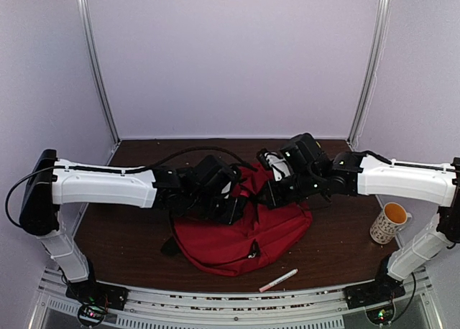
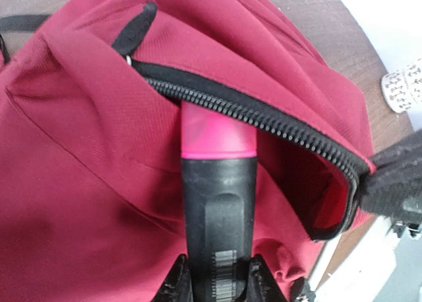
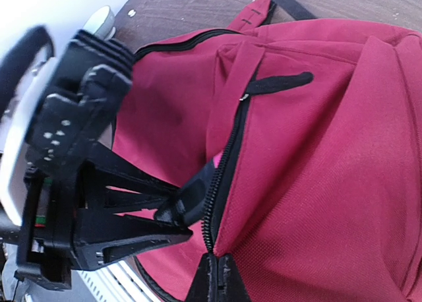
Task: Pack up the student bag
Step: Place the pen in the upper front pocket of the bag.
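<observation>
Brown tabletop: left end effector clamps barcoded pink highlighter; right end effector pinches student bag.

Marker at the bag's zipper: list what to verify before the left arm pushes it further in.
1. Left gripper clamped on the marker: ok, fingers press its black body from both sides.
2. Marker's pink end entering under the zipper: ok, its tip is hidden behind the teeth.
3. Right gripper pinching the student bag at the opening's edge: ok.
4. Opening held agape beside the marker: ok in the left wrist view.
5. Free room deeper inside the pocket: cannot tell.
</observation>
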`<state>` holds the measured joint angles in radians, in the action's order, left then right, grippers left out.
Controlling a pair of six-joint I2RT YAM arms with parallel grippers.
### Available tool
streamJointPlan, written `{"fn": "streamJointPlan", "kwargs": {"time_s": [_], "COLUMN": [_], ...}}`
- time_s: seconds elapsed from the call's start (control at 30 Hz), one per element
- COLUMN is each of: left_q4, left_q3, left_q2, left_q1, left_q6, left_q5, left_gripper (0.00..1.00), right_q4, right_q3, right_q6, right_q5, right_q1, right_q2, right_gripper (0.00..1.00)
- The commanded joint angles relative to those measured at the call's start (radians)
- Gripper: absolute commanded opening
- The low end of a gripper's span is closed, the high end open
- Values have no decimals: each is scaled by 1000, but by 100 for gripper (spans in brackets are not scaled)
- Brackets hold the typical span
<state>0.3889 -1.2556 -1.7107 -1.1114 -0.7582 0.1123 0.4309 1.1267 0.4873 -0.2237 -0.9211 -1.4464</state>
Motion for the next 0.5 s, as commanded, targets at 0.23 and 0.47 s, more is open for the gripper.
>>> {"fn": "streamJointPlan", "kwargs": {"time_s": [0.23,0.47], "left_q4": [-122,-398], "left_q3": [-117,-40], "left_q2": [-106,-155], "left_q1": [29,45], "left_q6": [-123,-159], "left_q5": [-150,-291], "left_gripper": [8,8], "right_q4": [7,66], "right_q3": [-7,-12], "right_q6": [8,-40], "right_q5": [-101,-90], "right_q1": [-3,7], "right_q2": [52,101], "right_gripper": [0,0]}}
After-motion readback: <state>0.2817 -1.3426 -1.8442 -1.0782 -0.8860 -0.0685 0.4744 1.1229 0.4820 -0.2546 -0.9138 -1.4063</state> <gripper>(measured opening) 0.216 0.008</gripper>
